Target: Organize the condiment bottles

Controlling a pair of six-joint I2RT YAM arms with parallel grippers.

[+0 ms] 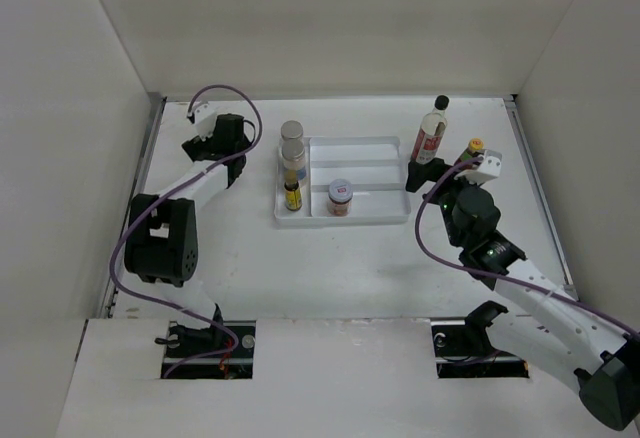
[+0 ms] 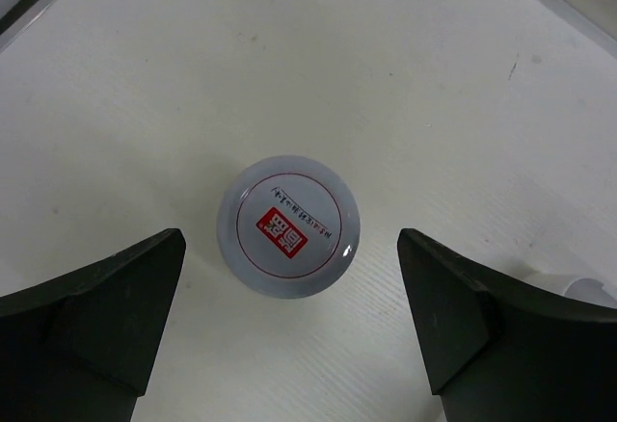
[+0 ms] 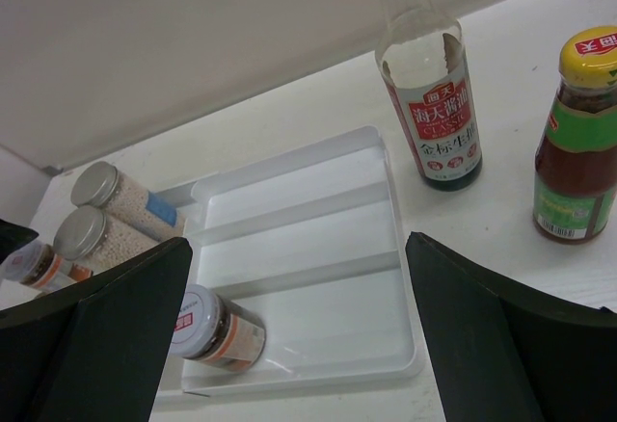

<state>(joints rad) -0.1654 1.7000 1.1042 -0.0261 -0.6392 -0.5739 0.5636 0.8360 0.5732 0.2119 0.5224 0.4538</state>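
Note:
A grey-lidded jar (image 2: 289, 226) with a red mark on its lid stands on the table, straight below my open left gripper (image 2: 291, 249), between its fingers; in the top view the left gripper (image 1: 232, 148) hides it. Two grey-lidded shakers (image 1: 292, 143) and a small dark yellow-capped bottle (image 1: 293, 196) stand at the left end of the white tray (image 1: 370, 220). A squat red-labelled jar (image 1: 340, 196) stands in the tray's near compartment. A black-capped bottle (image 1: 432, 130) and a yellow-capped bottle (image 1: 473, 148) stand right of the tray. My right gripper (image 1: 422, 176) is open and empty beside the tray's right end.
White walls enclose the table on the left, back and right. In the right wrist view the tray's (image 3: 386, 200) two far compartments hold nothing, and the black-capped bottle (image 3: 429, 94) and the yellow-capped bottle (image 3: 578, 143) stand close together beyond my right finger.

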